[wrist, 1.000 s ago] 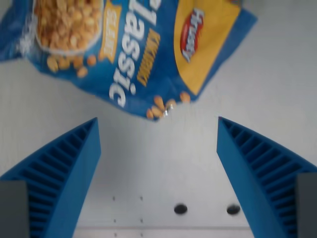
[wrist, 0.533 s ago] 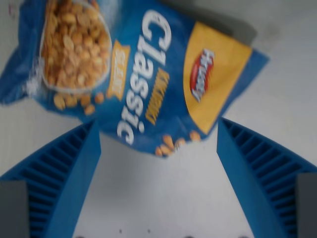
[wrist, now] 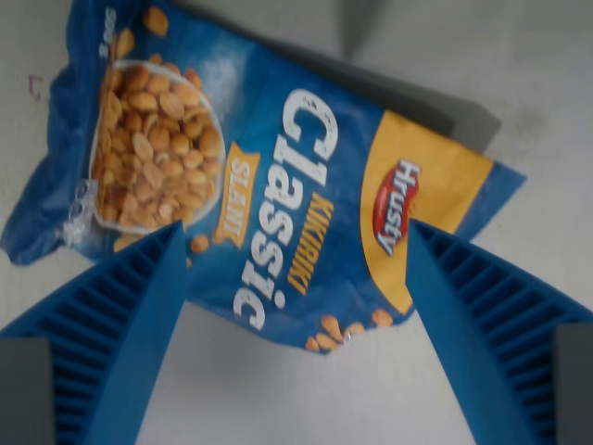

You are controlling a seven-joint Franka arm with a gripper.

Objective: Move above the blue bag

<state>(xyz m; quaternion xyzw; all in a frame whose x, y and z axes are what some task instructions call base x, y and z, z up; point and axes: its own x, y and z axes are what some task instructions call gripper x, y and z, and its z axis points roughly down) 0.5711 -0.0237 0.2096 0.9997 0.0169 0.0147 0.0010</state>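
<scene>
A pale, off-white table (wrist: 296, 399) is filling the wrist view, matte and faintly speckled, with a soft grey shadow lying along the bag's upper right side; nothing of the room beyond this surface is showing. The blue bag (wrist: 278, 185) is lying flat on the table, stretching across the upper and middle part of the view at a slant, its one end reaching toward the wrist view's left edge and its other end toward the right. The print on it is showing a bowl of peanuts at the left, the white word "Classic" running down the middle, and a yellow panel with a red oval logo at the right. The gripper (wrist: 296, 320) is hanging above the table with its two ribbed blue fingers (wrist: 120, 324) standing wide apart, one at each lower side of the view, and nothing is sitting between them but the bag's lower edge and bare table. The finger tips are overlapping the bag's lower corners in the picture, yet whether they are touching it cannot be told. The gripper is holding nothing.
</scene>
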